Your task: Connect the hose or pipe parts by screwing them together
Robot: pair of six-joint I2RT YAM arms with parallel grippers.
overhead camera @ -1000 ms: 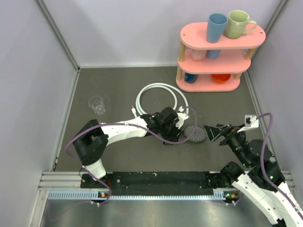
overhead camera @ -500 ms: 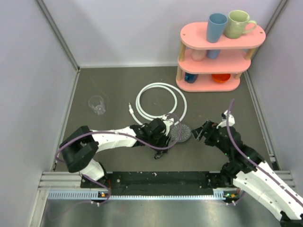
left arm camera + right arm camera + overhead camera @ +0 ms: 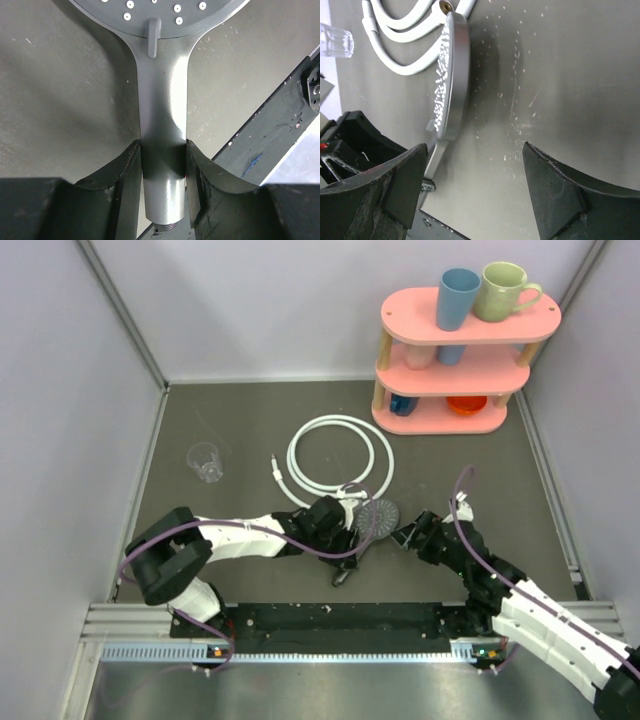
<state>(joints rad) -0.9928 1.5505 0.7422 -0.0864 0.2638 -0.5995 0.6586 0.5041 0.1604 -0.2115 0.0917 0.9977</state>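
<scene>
Nearby lay the coiled hose (image 3: 340,420) and, farther off, a cup (image 3: 206,462) — left jaws gripped the shower head (image 3: 378,517) by its handle, right jaws stood open beside it.

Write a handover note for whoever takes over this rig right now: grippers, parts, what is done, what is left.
Left gripper: shut on the shower head, gripping its handle.
Right gripper: open, empty, beside the shower head's face.
Hose: coiled on the table behind the shower head, not joined to it.
Done: shower head gripped.
Left: pick up a hose end and screw it onto the handle's bare thread.
</scene>
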